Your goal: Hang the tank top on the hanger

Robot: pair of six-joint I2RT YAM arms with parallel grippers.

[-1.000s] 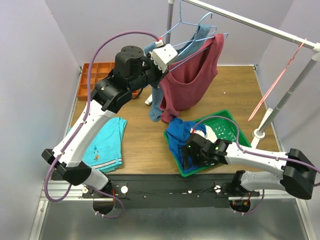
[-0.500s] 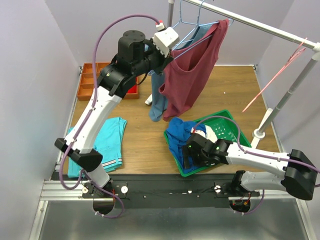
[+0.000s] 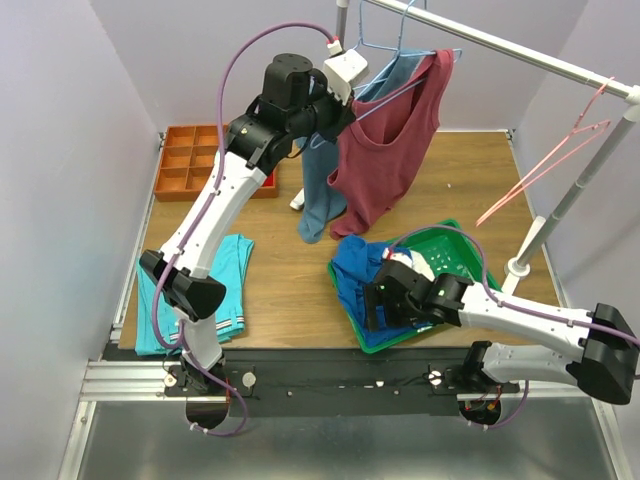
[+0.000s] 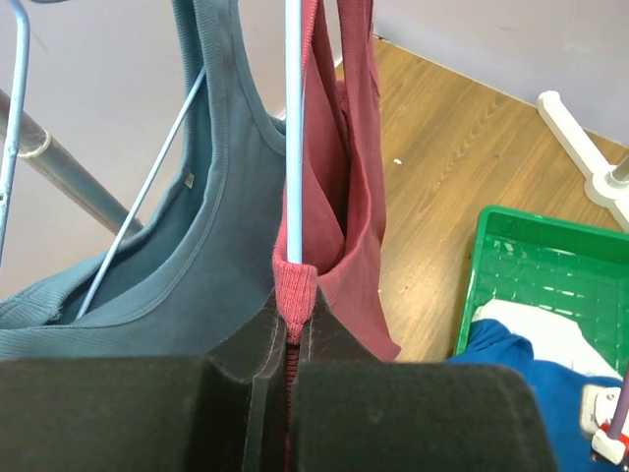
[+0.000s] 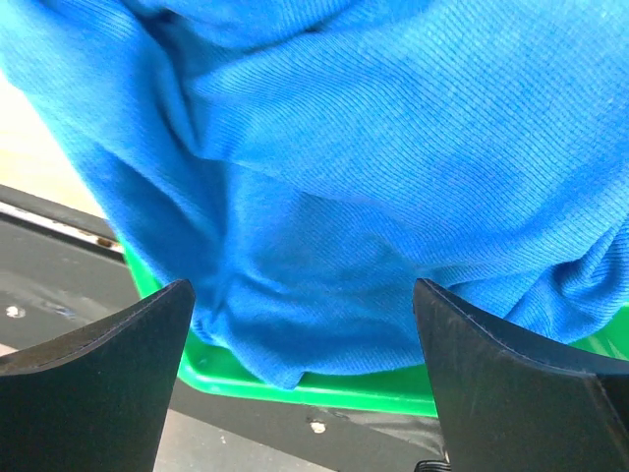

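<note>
The maroon tank top (image 3: 385, 150) hangs high at the back, draped on the light-blue wire hanger (image 3: 395, 88) just below the rail. My left gripper (image 3: 340, 100) is shut on the top's strap where it wraps the hanger wire. In the left wrist view the closed gripper (image 4: 287, 334) pinches the maroon strap (image 4: 295, 290), with the hanger wire (image 4: 293, 128) running straight up from it. My right gripper (image 3: 375, 300) is open and empty, low over the bright blue garment (image 5: 373, 147).
The slate-blue top (image 3: 320, 190) hangs on its twin hanger beside the maroon one. A pink hanger (image 3: 540, 165) hangs from the grey rail (image 3: 500, 45). The green basket (image 3: 465, 255) holds clothes. An orange tray (image 3: 195, 160) and turquoise shorts (image 3: 195, 290) lie at left.
My left arm has moved the hanger with the maroon top toward the rail. The pink hanger has swung. The right arm has barely moved.
</note>
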